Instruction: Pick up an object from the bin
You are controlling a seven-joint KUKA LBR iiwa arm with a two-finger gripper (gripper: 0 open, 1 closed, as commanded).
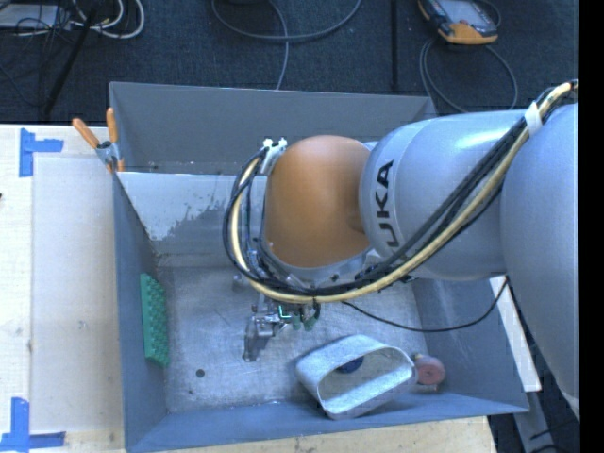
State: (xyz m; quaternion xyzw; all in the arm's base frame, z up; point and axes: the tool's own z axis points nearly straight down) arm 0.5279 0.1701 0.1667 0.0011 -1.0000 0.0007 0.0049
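Your arm (444, 206) comes in from 3 o'clock and lies across the upper right part of the bin (189, 206). Its orange cover (311, 201) sits over the bin's middle, ringed by looped cables (229, 229). Below the cover, the gripper (255, 340) hangs over bare grey floor just toward 6 o'clock of the bin's centre. From this angle you cannot tell whether the gripper is spread or pressed together, and nothing can be seen in its grasp.

The nearest thing to the gripper is a pale shoe-shaped thing (357, 380) at about 4 o'clock from it. It lies near the bin's 5 o'clock corner with its opening turned up and something blue inside. It is close to the gripper but apart from it. Just beside the shoe shape, on its 3 o'clock side, a small pink lump (430, 373) rests against the foot of the right wall.

A long green ridged strip (154, 317) lies well apart from the gripper, at 9 o'clock, along the foot of the left wall. A dark speck (200, 374) sits on the floor between the strip and the gripper, toward 7 o'clock.
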